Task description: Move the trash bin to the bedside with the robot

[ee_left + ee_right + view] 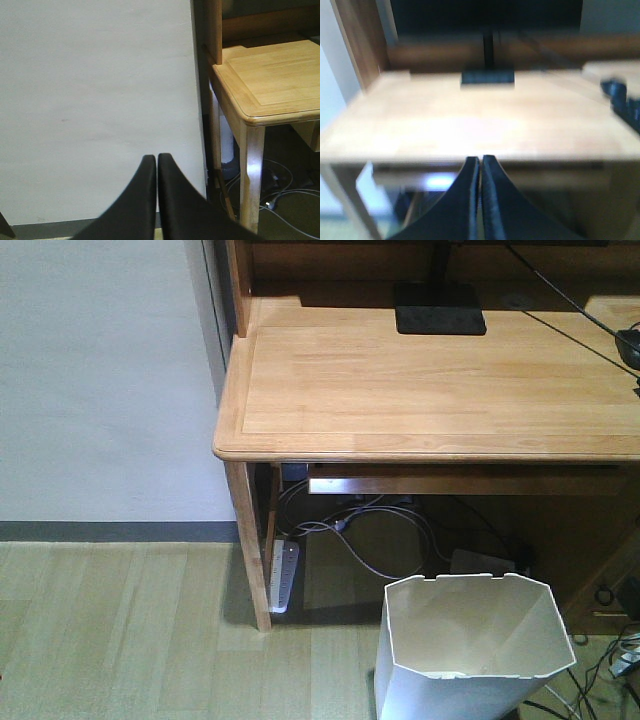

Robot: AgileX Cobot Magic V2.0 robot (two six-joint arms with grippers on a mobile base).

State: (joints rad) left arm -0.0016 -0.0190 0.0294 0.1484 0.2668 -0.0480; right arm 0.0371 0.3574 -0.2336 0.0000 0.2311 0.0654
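Standing on the floor at the lower right of the front-facing view, the one trash bin (pixel 470 625) was white, its angular mouth was open upward and its base was cut off by the frame's edge. It sat just in front of the single wooden counter (pixel 430 390), below the front edge and right of the near leg. No gripper was on the visible part of the bin. The bin appeared only in the front-facing view and the two grippers only in their own wrist views, so how far apart they were could not be told. The left gripper (pixel 156 159) was closed, its two black fingers pressed together on nothing, facing a white wall with the counter's corner to its right. The right gripper (pixel 481 159) was likewise closed and empty, pointing at the counter's front edge in a blurred view. On the counter stood one black monitor base (pixel 440 308). Under it lay one white power strip (pixel 283 575) beside the leg, with several loose cables (pixel 360 540) trailing behind.
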